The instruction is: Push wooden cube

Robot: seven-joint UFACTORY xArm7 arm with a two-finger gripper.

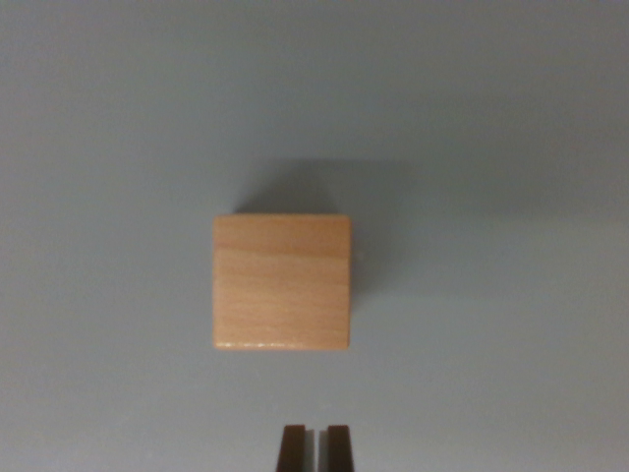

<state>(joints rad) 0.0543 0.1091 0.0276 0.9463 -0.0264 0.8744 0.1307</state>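
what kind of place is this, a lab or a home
Probably a lab test bench, though little shows: a bare grey surface, a single wooden cube, and the gripper with its fingertips nearly together below it.

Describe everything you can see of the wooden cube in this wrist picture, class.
The wooden cube is a light tan block with faint grain running across its top face, seen squarely from above. It looks like plain unpainted wood with clean edges. It rests flat on the grey surface at the picture's middle, casting a soft shadow up and rightward. Nothing touches it; the gripper sits apart below it, fingertips nearly together.
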